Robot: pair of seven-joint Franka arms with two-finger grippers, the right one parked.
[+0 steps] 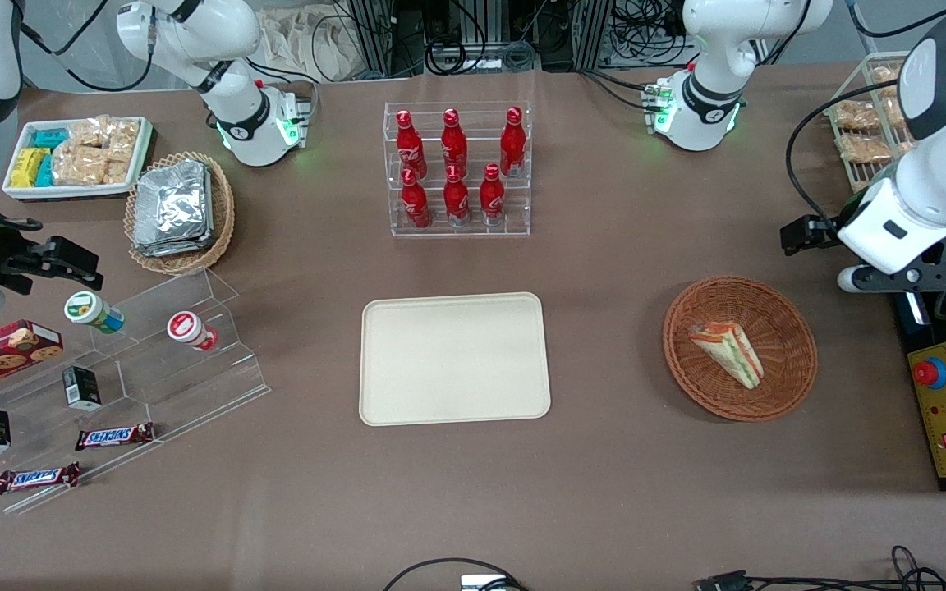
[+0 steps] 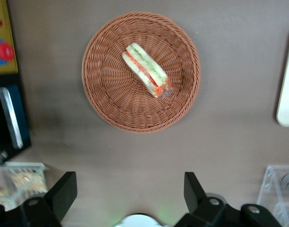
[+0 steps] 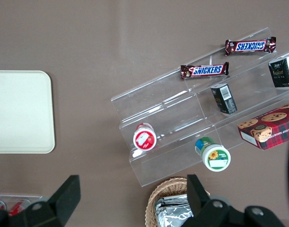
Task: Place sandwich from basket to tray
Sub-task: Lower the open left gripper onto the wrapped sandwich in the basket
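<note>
sandwich (image 1: 727, 354) lying diagonally in basket (image 1: 793, 328), tray (image 1: 454, 359) bare, pincer (image 2: 127, 191) spread wide above

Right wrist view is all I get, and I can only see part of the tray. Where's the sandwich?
Observer: The sandwich lies in the basket, toward the working arm's end of the table.
Operator: Is the gripper holding it?
Observer: No. The gripper hovers above the table, farther from the front camera than the basket, jaws open and empty.
Operator: Is the rest of the tray free?
Observer: Yes, the whole tray is bare.
</note>
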